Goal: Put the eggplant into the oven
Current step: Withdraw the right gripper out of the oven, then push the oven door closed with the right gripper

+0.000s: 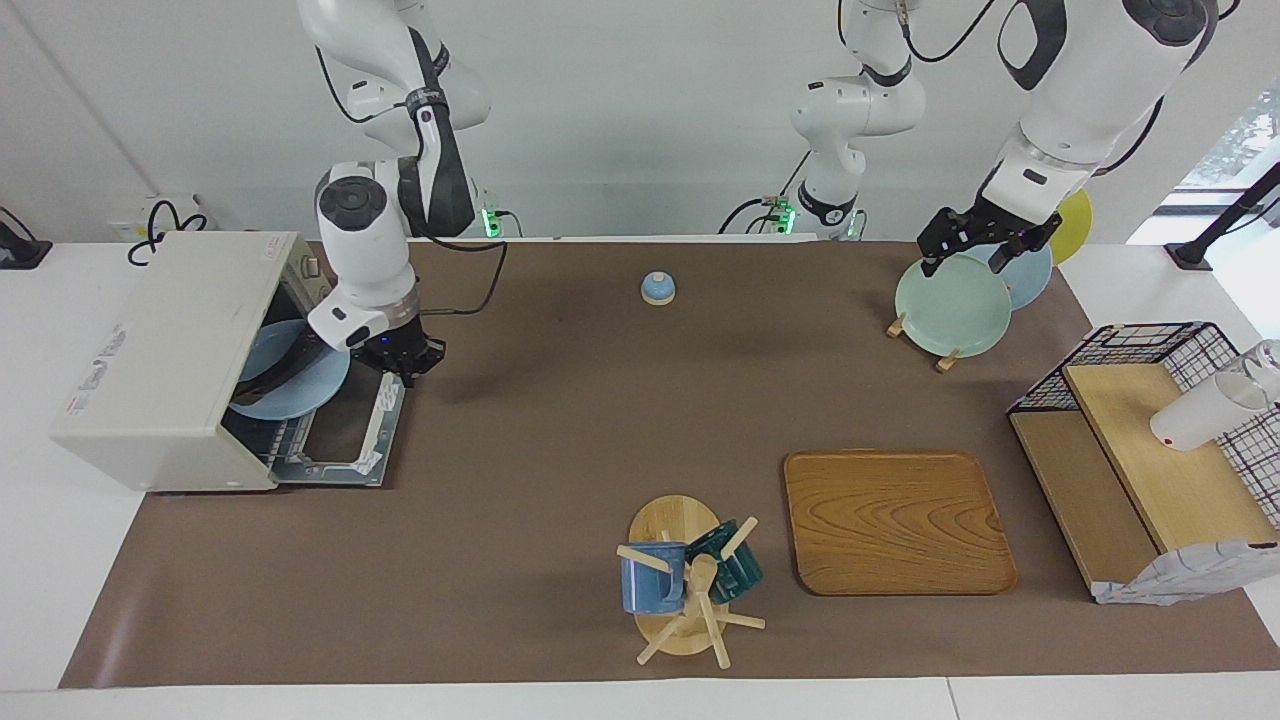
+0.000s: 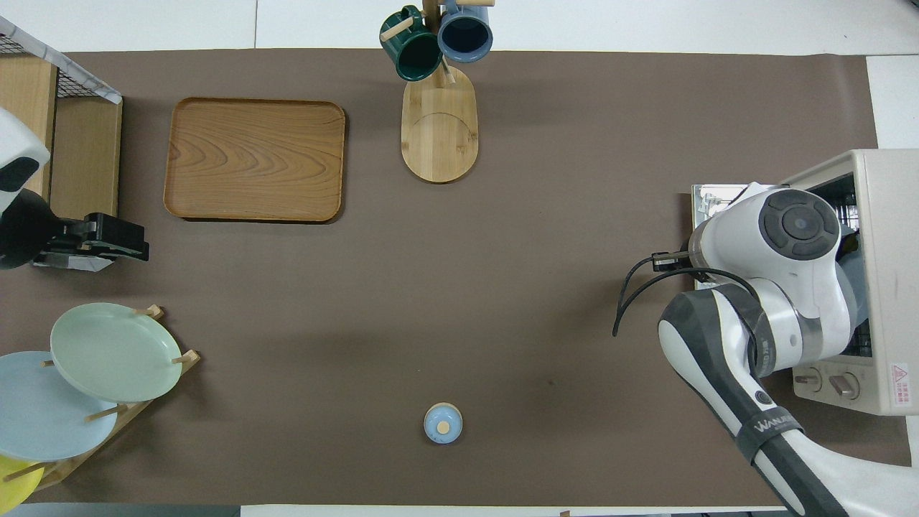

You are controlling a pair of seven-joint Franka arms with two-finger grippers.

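At the right arm's end of the surface (image 1: pixel 560 420), the oven (image 1: pixel 165 365) stands with its door (image 1: pixel 350 435) folded down flat in front of it. A pale blue plate (image 1: pixel 290 385) is seen inside the cavity, its farther part cut off by the oven's top. A dark curved shape lies on that plate in the facing view; it may be the eggplant (image 1: pixel 272 374), but no stem or colour can be made out, and in the overhead view the right arm's wrist covers the cavity almost entirely.

The right gripper (image 1: pixel 400 362) hangs just over the door edge farthest from the oven, outside the cavity. Its fingertips are hidden under the hand in both views; it is clenched, and nothing is seen held in it.

The left gripper (image 1: pixel 985 243) is held over the table beside the green plate (image 1: pixel 952 305) in the plate rack at the left arm's end, with its jaws spread wide and nothing between them. The arm waits there. A blue plate and a yellow one in the same rack are partly hidden by the arm.

A small blue lid (image 1: pixel 657 288) lies alone near the robots. A wooden tray (image 1: pixel 895 520) and a mug stand (image 1: pixel 685 585) with two mugs lie farther out. A wire basket (image 1: pixel 1150 350) on a wooden shelf is cut off by the picture edge.
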